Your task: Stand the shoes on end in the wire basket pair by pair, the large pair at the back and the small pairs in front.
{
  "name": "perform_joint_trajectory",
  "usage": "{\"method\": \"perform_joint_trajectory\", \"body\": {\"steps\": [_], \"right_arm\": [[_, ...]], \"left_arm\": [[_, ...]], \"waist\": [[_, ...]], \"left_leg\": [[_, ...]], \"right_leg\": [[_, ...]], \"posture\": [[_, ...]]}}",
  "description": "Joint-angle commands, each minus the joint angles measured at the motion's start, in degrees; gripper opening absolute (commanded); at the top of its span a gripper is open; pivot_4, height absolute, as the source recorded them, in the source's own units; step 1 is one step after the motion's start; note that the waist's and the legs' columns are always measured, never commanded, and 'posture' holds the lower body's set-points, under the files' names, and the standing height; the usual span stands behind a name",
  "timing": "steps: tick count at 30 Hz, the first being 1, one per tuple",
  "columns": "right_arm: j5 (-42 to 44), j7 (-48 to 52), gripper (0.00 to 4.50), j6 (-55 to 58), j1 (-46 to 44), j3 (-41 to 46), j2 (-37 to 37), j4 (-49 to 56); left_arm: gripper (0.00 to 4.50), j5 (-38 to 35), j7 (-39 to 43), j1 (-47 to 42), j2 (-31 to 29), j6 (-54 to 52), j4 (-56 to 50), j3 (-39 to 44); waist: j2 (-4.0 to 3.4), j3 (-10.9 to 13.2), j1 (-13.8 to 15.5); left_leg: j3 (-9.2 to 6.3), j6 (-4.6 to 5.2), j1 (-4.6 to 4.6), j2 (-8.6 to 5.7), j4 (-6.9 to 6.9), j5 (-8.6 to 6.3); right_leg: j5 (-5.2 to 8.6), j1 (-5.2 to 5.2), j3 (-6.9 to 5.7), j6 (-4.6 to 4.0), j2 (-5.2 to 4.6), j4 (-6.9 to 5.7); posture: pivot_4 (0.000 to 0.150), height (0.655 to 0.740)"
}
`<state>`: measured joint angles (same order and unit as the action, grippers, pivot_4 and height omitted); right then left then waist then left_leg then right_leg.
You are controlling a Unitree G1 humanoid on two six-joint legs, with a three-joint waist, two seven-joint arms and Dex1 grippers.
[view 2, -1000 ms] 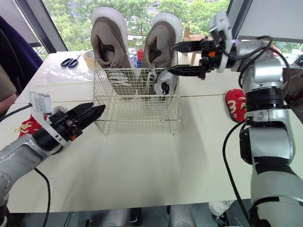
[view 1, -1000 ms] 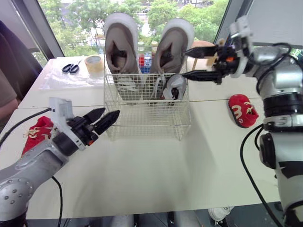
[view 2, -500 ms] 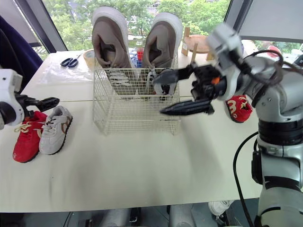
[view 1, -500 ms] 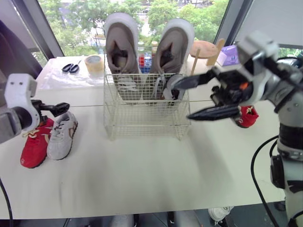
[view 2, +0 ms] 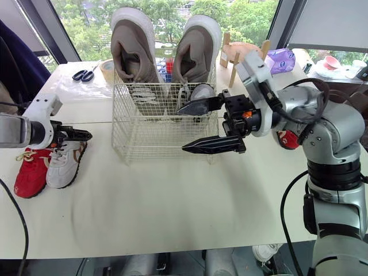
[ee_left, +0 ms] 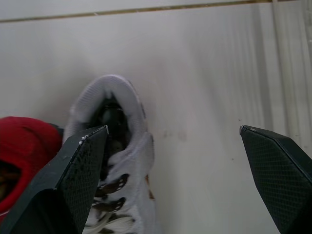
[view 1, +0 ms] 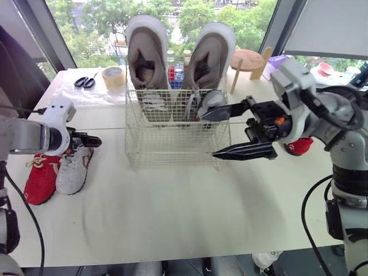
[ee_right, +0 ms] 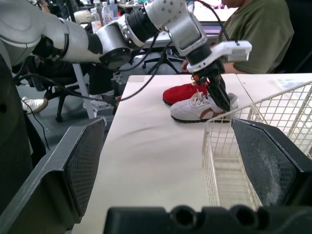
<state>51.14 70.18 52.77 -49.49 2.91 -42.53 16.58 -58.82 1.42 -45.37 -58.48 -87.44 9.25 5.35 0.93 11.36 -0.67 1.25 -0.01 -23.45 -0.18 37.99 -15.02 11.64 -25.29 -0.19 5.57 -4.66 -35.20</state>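
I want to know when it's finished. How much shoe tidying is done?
Done: the big beige shoes stand at the back of the wire basket, with one small pale shoe in front. In hand: nothing; the left gripper hangs open over the white shoe on the table, the right gripper is open and empty. Left: that white shoe, the red shoe beside it and another red shoe.

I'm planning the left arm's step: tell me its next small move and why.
Probably lower the left gripper onto the white shoe and close on its heel collar. The gripper is open and hovers at that heel, and the shoe lies on the table beside the red shoe, outside the wire basket.
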Motion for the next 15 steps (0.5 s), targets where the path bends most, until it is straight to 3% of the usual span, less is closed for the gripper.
{"method": "perform_joint_trajectory", "body": {"steps": [1,3,6,11,14,15], "right_arm": [[2.79,-3.22,4.5,0.73,-0.64,1.67,1.03,2.43],[2.78,-4.24,4.5,0.43,-0.65,1.26,1.65,2.32],[2.44,-5.41,4.5,-0.36,-0.77,0.86,2.38,2.11],[2.97,-6.61,4.5,-0.37,-0.46,1.33,2.65,2.19],[3.16,-7.68,4.5,-0.3,1.06,1.79,2.37,2.94],[3.32,-7.9,4.5,-0.24,1.25,1.91,2.33,3.02]], "left_arm": [[4.45,6.96,5.06,-1.85,1.81,2.89,4.56,-2.78],[4.45,12.29,7.93,-4.03,4.1,6.66,10.16,-6.42],[3.68,20.35,13.25,-7.55,6.01,11.68,17.75,-12.24],[1.39,28.71,21.9,-11.44,7.98,15.86,25.03,-17.11],[0.04,30.66,22.7,-12.71,8.52,14.97,25.72,-14.07],[0.04,31.21,22.77,-12.73,8.51,14.8,25.36,-13.19]], "waist": [[0.02,-0.01,0.0],[0.03,-0.02,0.22],[0.14,-0.07,0.22],[0.13,-0.08,0.23],[0.16,-0.1,0.66],[0.16,-0.1,0.82]], "left_leg": [[0.0,0.0,0.01,-0.01,0.0,0.0],[0.0,0.0,0.02,-0.02,0.0,0.0],[0.01,-0.02,0.0,-0.1,0.04,0.01],[0.02,0.0,0.0,-0.1,0.04,0.01],[-0.02,0.0,0.0,-0.06,0.06,0.01],[-0.01,0.0,0.0,-0.05,0.08,0.01]], "right_leg": [[0.0,0.0,0.0,0.0,-0.01,0.0],[0.0,0.01,0.0,0.0,-0.01,-0.02],[0.0,0.05,-0.03,-0.01,0.02,0.0],[-0.01,0.05,-0.02,0.0,0.0,-0.03],[0.0,0.07,-0.03,0.0,0.0,-0.04],[0.0,0.07,-0.03,0.0,-0.01,-0.04]], "posture": [[0.15,0.74],[0.15,0.74],[0.15,0.74],[0.15,0.74],[0.15,0.74],[0.15,0.74]]}}
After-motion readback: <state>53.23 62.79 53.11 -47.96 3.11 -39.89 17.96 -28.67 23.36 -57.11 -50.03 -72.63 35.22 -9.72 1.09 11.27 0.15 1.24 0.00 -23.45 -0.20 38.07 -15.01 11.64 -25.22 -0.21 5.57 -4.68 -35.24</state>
